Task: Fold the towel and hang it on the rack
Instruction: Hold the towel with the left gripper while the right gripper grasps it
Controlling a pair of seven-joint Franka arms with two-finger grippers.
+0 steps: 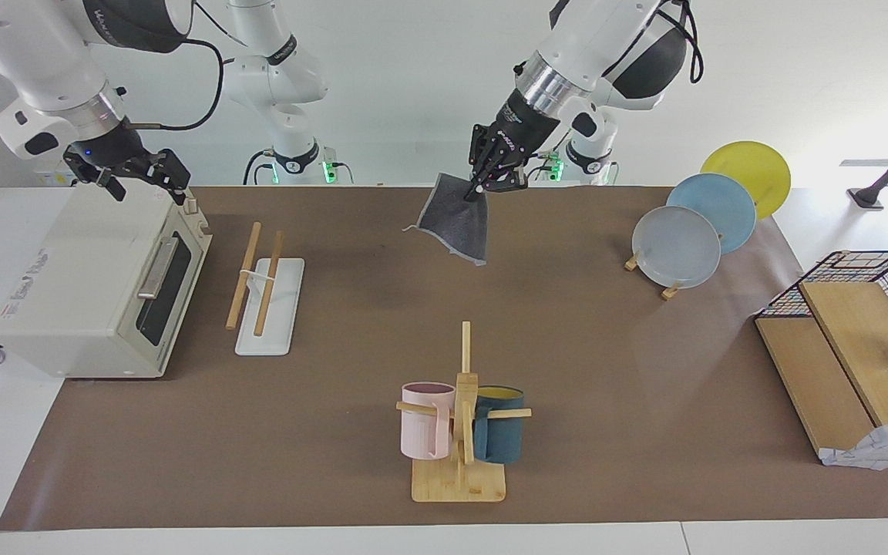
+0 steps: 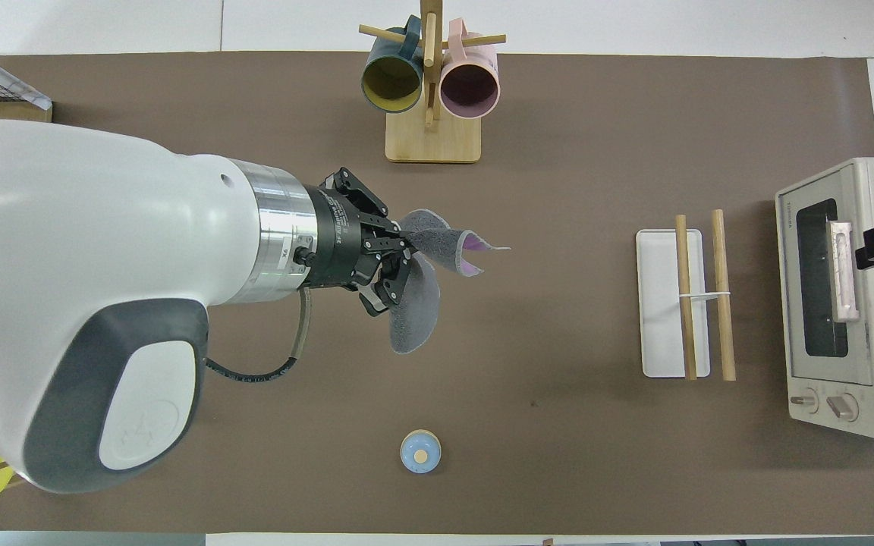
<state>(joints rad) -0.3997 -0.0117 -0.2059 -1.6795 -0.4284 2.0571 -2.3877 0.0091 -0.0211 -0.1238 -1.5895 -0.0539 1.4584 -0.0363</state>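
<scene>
The towel hangs in the air at the upper middle of the facing view, pinched by one top corner, grey face toward the camera. Its long axis runs down from that corner toward the lower left of the frame, the lowest corner pointing at the brown table without touching it. In the overhead view the towel is just left of centre: one lobe droops toward the bottom of the frame, another curls toward the right and shows a sliver of purple inside the fold.

The left claw is clamped tight on that corner, fingertips together on the cloth; its arm comes down from the upper right of the facing view. In the overhead view the left claw points toward the right of the frame, its big white arm filling the left half.

The rack stands at the left of the facing view, well apart from the towel, its two wooden rods running roughly top to bottom of the frame and bare. Beside it, at the far left, sits a toaster oven; the right claw waits over its top, fingers spread and holding nothing
</scene>
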